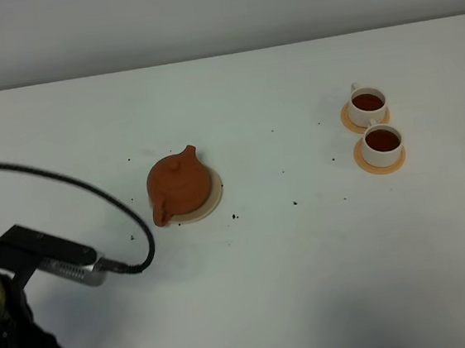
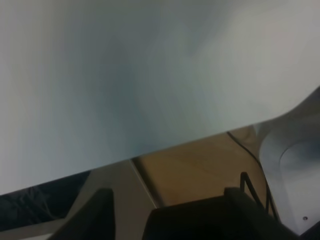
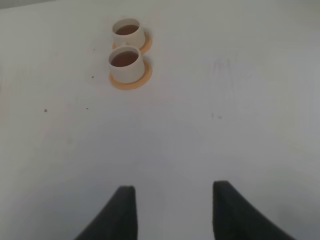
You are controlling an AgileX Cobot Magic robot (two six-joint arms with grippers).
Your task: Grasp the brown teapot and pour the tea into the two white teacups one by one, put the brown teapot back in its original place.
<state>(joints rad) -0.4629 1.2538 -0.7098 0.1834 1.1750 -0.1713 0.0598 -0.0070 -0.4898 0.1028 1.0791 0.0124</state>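
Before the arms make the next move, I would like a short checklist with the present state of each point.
1. Brown teapot sits upright on the beige coaster: ok.
2. Far teacup holds tea: ok.
3. Near teacup holds tea: ok.
4. Both cups stand on their orange saucers: ok.
5. Left gripper open, holding nothing: ok.
6. Right gripper open, holding nothing, away from the cups: ok.

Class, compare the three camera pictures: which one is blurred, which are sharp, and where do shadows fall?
Left wrist view: blurred throughout, only dark left gripper shapes readable. Exterior high view: sharp; brown teapot crisp, soft shadow on the table near the front edge. Right wrist view: fairly clear; two white teacups distinct, light even.
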